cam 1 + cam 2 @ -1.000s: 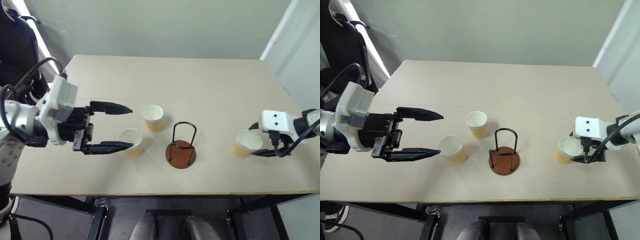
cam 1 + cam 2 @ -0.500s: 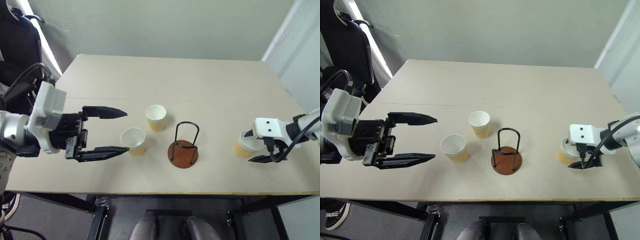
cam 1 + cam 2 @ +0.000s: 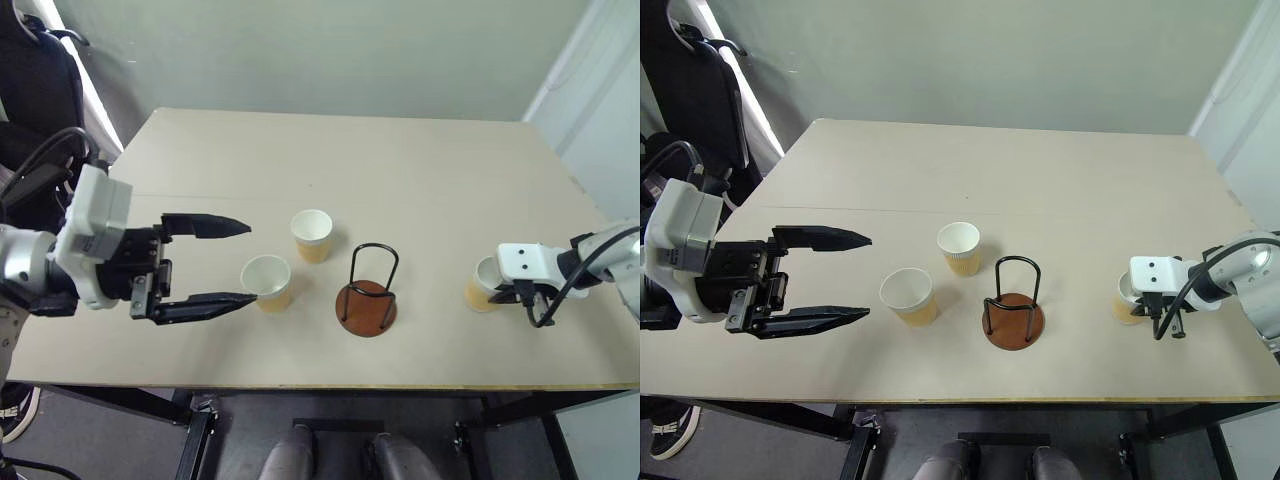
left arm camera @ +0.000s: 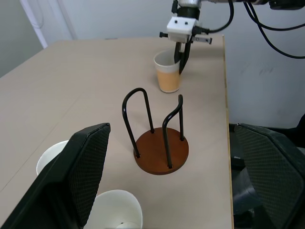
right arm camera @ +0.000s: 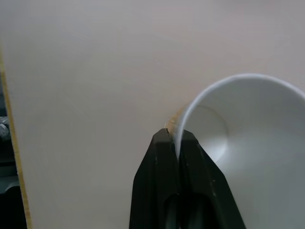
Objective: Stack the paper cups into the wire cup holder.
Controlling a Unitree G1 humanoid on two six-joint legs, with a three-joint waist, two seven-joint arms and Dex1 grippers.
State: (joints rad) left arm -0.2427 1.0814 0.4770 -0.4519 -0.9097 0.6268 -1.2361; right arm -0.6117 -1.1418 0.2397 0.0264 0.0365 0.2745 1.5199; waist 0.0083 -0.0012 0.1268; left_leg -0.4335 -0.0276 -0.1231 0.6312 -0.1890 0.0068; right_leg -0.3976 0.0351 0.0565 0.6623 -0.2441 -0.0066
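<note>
Two paper cups (image 3: 266,283) (image 3: 311,235) stand upright left of the wire cup holder (image 3: 366,308), whose reddish base and black loops sit at the table's middle front. My left gripper (image 3: 250,262) is open, level, with its near fingertip higher than the nearer cup's rim. A third paper cup (image 3: 480,288) stands at the right. My right gripper (image 5: 174,138) is shut on that cup's (image 5: 238,124) rim, one finger inside the wall and one outside. The left wrist view also shows the holder (image 4: 159,150) and that far cup (image 4: 167,76).
The beige table (image 3: 330,160) has bare room behind the cups and holder. Its front edge (image 3: 330,386) runs close to the holder, and the right cup stands near the right edge. A dark chair (image 3: 30,90) stands beyond the table's left side.
My right gripper's fingers closed from open onto the right cup's rim. The left gripper has stayed open and in place; the camera view shifted slightly.
</note>
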